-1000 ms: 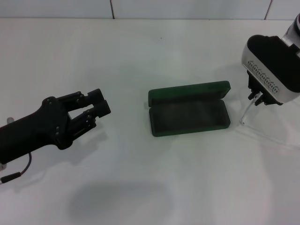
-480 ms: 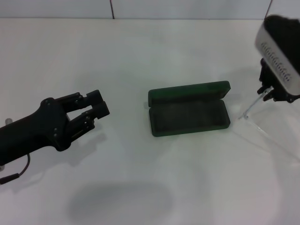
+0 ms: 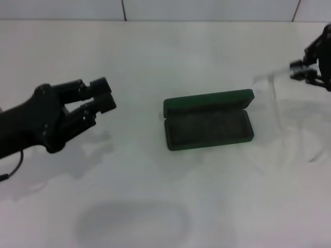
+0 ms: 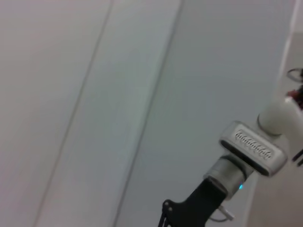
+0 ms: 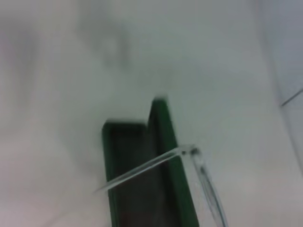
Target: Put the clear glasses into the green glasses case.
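Note:
The green glasses case (image 3: pixel 209 128) lies open at the middle of the white table, its lid standing up along the far side. At the right edge of the head view my right gripper (image 3: pixel 304 71) is shut on the clear glasses (image 3: pixel 273 77), which hang above the table just right of the case. One temple arm points left over the case's far right corner. In the right wrist view the clear glasses (image 5: pixel 156 164) cross above the case (image 5: pixel 171 156). My left gripper (image 3: pixel 97 95) hovers open and holds nothing, well left of the case.
A tiled wall (image 3: pixel 207 9) runs along the table's far edge. The left wrist view shows the wall and my right arm (image 4: pixel 253 152) from afar. A thin cable (image 3: pixel 13 168) trails under the left arm.
My right gripper has lifted the clear glasses off the table and swung up and to the right. My left gripper has risen slightly and turned.

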Controlling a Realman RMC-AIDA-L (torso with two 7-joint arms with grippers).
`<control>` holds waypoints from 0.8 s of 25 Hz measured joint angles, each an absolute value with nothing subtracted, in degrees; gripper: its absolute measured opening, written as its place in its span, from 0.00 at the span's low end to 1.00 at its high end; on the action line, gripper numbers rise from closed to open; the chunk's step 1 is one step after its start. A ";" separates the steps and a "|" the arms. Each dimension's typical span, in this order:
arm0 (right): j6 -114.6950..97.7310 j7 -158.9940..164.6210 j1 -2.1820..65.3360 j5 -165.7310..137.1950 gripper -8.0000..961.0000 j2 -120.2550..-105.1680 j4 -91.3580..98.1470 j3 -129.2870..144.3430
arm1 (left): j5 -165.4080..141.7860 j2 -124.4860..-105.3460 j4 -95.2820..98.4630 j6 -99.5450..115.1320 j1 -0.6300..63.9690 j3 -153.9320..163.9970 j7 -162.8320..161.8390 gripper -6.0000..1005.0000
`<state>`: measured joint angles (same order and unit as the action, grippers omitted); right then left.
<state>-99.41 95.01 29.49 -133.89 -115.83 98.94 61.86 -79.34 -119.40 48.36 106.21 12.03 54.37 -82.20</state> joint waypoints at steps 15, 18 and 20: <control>-93.22 81.86 20.47 -90.53 0.12 -115.75 66.12 59.14 | -77.54 -119.33 55.13 109.15 18.61 59.13 -89.10 0.28; -93.67 78.22 22.43 -85.56 0.12 -115.73 58.12 60.43 | -77.53 -119.45 55.04 109.16 19.50 60.94 -89.00 0.26; -94.42 75.55 24.46 -82.92 0.12 -115.82 52.49 61.46 | -77.46 -119.49 55.03 109.15 19.90 61.85 -89.00 0.25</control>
